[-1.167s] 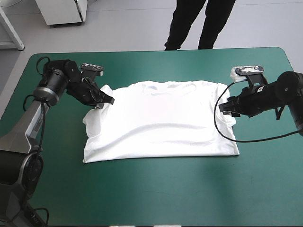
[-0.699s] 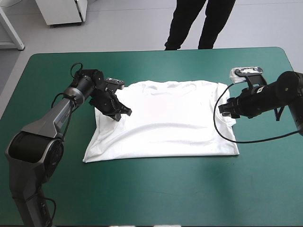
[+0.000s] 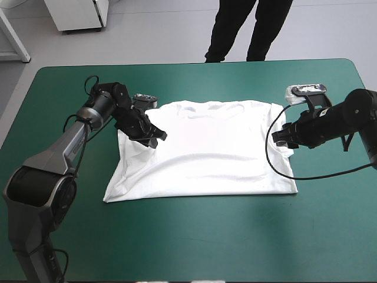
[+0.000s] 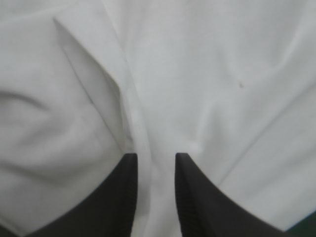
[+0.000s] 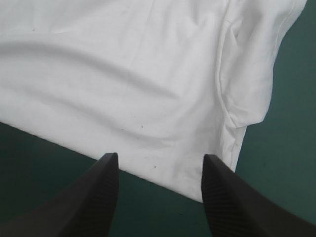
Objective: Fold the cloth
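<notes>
1. Your shirt (image 3: 206, 153) lies spread flat mid-bench (image 3: 194, 242), collar toward the far edge.
2. Left jaws: part open and opening, letting go of a ridge of cloth by the left shoulder, with the left sleeve (image 3: 126, 154) folded inward.
3. Right jaws: half open, high over the shirt's edge beside the right sleeve (image 5: 247, 74), gripping nothing.

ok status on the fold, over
Left gripper opening on the white short-sleeved T-shirt, that edge folded inward. Right gripper open at the opposite edge. Nothing in the way.
</notes>
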Controlling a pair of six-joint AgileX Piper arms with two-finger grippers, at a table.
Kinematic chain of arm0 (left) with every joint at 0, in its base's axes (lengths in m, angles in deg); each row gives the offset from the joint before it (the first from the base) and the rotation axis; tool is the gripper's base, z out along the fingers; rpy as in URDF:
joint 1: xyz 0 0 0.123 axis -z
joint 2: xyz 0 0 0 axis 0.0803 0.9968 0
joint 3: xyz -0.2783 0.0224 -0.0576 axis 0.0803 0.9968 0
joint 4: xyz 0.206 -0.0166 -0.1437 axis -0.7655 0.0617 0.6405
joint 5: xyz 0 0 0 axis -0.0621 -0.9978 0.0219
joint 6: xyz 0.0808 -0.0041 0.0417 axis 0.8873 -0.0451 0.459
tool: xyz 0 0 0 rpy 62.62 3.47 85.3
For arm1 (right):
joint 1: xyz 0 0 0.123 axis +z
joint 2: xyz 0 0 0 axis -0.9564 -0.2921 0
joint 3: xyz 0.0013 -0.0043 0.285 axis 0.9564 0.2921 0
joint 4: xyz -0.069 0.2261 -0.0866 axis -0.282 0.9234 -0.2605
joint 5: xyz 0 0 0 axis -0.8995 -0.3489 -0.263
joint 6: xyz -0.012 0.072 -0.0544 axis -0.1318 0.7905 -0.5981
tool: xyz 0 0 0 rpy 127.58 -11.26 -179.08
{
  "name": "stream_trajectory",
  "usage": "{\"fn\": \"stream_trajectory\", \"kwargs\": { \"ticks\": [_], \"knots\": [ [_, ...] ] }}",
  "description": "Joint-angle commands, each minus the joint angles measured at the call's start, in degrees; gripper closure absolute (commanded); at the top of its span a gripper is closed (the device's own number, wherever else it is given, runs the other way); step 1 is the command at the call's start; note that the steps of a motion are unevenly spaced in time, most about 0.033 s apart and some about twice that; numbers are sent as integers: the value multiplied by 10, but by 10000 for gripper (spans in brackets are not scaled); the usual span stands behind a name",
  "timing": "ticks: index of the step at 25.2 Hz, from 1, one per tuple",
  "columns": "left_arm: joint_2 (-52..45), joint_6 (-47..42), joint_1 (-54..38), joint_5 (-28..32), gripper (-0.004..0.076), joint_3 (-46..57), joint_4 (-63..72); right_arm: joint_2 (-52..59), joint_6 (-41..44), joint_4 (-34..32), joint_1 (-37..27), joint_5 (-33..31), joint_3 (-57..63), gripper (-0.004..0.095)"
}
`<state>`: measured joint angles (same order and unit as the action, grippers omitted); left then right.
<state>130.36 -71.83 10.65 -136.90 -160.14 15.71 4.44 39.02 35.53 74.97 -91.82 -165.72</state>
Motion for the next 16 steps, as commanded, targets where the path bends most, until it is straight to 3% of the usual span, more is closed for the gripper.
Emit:
{"fn": "stream_trajectory", "kwargs": {
  "ticks": [1,5,9,13,16],
  "knots": [
    [-81,-5,0,-39,458,-23,-16,33,-8,16,-3,11,-18,422],
    [-170,-36,0,-40,456,-10,-72,66,-8,4,-2,12,-18,421],
    [-269,-58,0,-41,435,83,-134,80,14,-83,41,-8,-17,421],
    [-357,-67,0,-41,335,187,-136,80,46,-150,93,-21,-15,421],
    [-404,-71,0,-41,261,248,-139,82,56,-149,111,-23,2,421]
  ]
}}
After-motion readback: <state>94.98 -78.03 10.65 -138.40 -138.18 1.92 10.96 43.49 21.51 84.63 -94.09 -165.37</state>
